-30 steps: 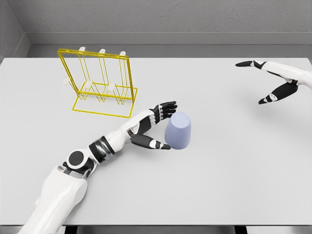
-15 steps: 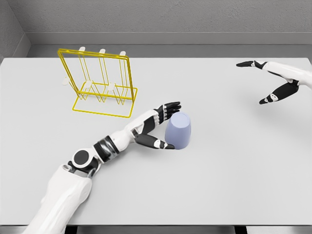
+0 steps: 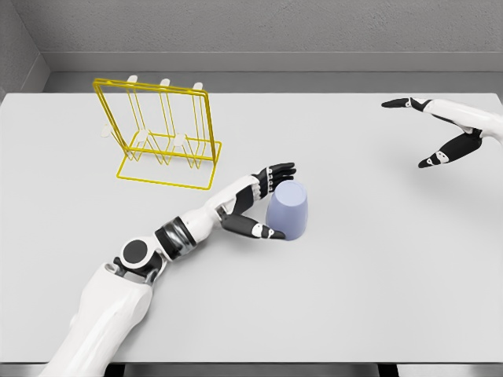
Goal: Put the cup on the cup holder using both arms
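Note:
A lavender cup (image 3: 288, 210) stands upside down near the middle of the grey table (image 3: 377, 267). My left hand (image 3: 266, 203) is right beside its left side, fingers spread open around it, thumb low at the base and fingers above the top edge. Whether they touch the cup I cannot tell. The yellow wire cup holder (image 3: 163, 133) with white-tipped pegs stands at the back left, well apart from the cup. My right hand (image 3: 428, 133) hovers at the far right, open, holding nothing.
A grey wall runs behind the table's far edge. The table's front edge lies close to the bottom of the view.
My left hand has slid a little to the right, closer against the cup. The cup, the holder and the right hand have not moved.

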